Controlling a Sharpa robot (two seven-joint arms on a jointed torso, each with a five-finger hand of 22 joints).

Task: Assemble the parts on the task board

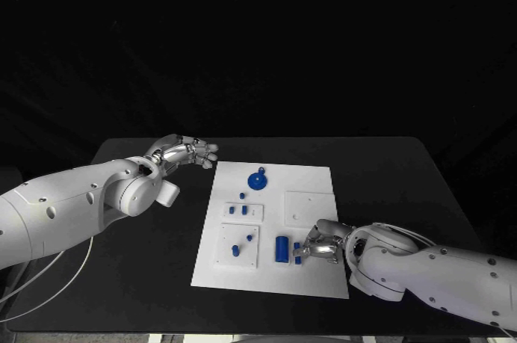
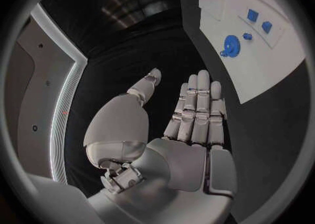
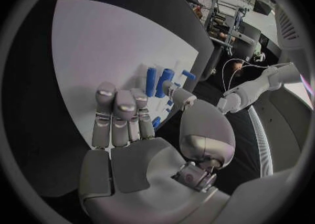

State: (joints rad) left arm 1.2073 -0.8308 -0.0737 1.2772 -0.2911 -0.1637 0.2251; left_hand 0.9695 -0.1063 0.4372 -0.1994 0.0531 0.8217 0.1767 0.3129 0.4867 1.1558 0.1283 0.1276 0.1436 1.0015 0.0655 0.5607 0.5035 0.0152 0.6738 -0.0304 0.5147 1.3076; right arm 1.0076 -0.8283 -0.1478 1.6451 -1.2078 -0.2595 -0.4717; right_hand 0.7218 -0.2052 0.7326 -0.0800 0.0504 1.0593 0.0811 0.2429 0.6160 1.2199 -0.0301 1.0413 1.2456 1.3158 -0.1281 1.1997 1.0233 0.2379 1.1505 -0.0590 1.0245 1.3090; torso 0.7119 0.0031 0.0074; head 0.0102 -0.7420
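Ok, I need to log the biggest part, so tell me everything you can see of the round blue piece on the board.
The round blue piece is a flat disc that looks like plastic, with a toothed rim in the left wrist view, so likely a gear. It lies flat near the far end of the white task board, a small blue piece just beyond it. Neither hand touches it.

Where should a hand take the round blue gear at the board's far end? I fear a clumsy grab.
Judging by its flat pose on the white task board, pinch the round blue gear across its rim from above, probably with the open left hand nearest it.
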